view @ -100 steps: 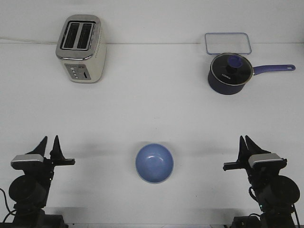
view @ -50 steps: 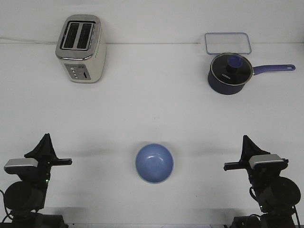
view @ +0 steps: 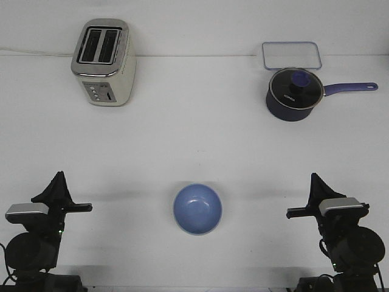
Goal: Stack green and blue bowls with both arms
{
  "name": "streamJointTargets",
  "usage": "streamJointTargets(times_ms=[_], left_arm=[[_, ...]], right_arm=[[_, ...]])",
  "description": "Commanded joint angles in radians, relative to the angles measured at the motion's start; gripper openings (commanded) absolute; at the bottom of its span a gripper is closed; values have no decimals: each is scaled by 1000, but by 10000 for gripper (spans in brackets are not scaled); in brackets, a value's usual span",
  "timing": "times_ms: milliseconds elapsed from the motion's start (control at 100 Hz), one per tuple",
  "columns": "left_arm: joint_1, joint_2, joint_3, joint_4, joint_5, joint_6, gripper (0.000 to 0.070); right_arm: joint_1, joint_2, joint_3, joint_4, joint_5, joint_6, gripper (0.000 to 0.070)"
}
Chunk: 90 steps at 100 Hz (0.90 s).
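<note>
- Both grippers are sitting with their fingers drawn together now; a second ago each one was showing two spread tips, and half a second ago they were already pinched into a single point, and only the left one has been moving since.
- The left gripper is parking near the front-left corner of the white counter, fingers closed on nothing, tip pointing up and toward the back edge.
- The right gripper is mirroring it near the front-right corner, closed and empty too, its wrist folded low over its base.
- The blue bowl is resting upright near the middle of the front edge, between the two arms and well apart from both.
- No green bowl is showing separately anywhere; whether it is sitting beneath the blue one I cannot tell from above.
- My read: with both arms tucked and empty, the stacking is either finished or not yet begun.
- Toward the back edge, a cream toaster is standing at the left, and a navy saucepan with a glass lid is sitting at the right, just in front of a clear rectangular lid.
</note>
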Motion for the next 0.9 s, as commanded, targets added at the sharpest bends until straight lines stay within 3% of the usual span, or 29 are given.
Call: streamJointTargets(times_ms=[0,100,380,520,640,890], left_arm=[[6,-23,-40,21,-1,23,15],[16,-98,-165,99,33,79,15],[55,-241,-377,156,62,44,15],[53,-241,-383,122,65,37,15],[53,-241,-382,114,67,-28,15],[53,-240,-382,114,67,-28,15]], right_arm=[[1,1,2,10,0,1,0],[1,1,2,10,0,1,0],[1,1,2,10,0,1,0],[1,1,2,10,0,1,0],[1,1,2,10,0,0,0],[1,1,2,10,0,0,0]])
